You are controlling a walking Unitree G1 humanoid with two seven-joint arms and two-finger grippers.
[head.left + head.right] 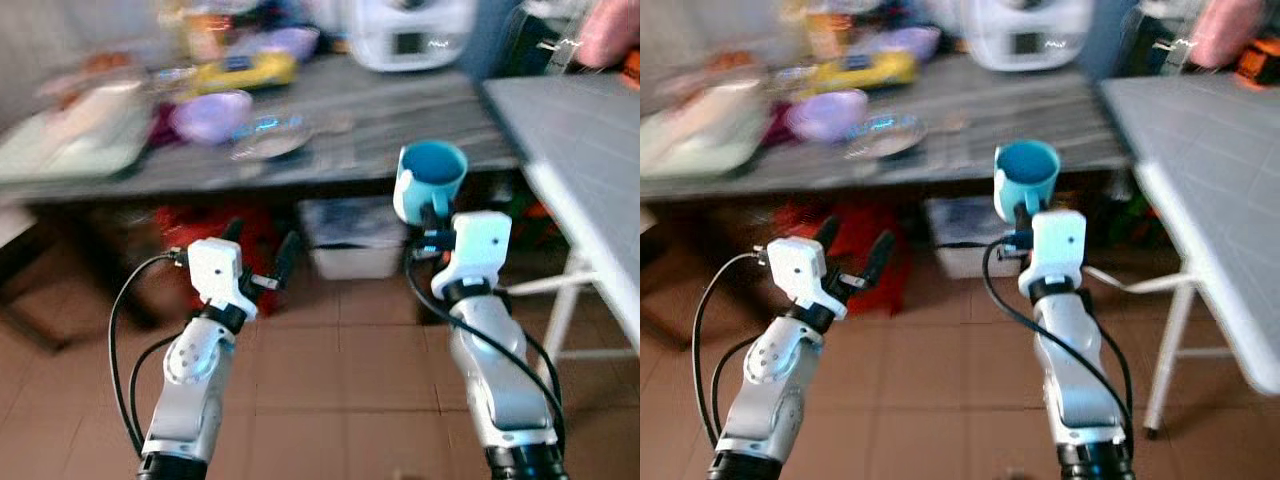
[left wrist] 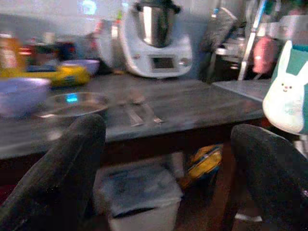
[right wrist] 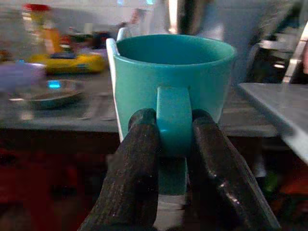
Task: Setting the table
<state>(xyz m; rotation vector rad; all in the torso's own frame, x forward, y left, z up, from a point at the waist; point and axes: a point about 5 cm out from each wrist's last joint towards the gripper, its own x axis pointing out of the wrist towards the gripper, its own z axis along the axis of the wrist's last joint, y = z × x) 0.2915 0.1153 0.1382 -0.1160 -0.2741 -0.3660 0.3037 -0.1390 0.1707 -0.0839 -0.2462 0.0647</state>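
Right gripper (image 3: 173, 144) clenched on handle of teal mug (image 1: 432, 178), mug upright, held in air before grey table (image 1: 400, 110). Left gripper (image 1: 262, 255) released, fingers spread, holding nothing.

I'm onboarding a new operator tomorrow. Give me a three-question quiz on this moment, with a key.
1. True or false: the right gripper is clamped on the handle of the teal mug.
2. The left gripper is: A) holding a spoon, B) open and holding nothing, C) shut on a bowl.
3. Fill in: the purple bowl rests on the long dark ____.

Key
1. True: its two fingers pinch the handle from both sides, mug upright.
2. B: its fingers stand apart, with nothing between them.
3. table.
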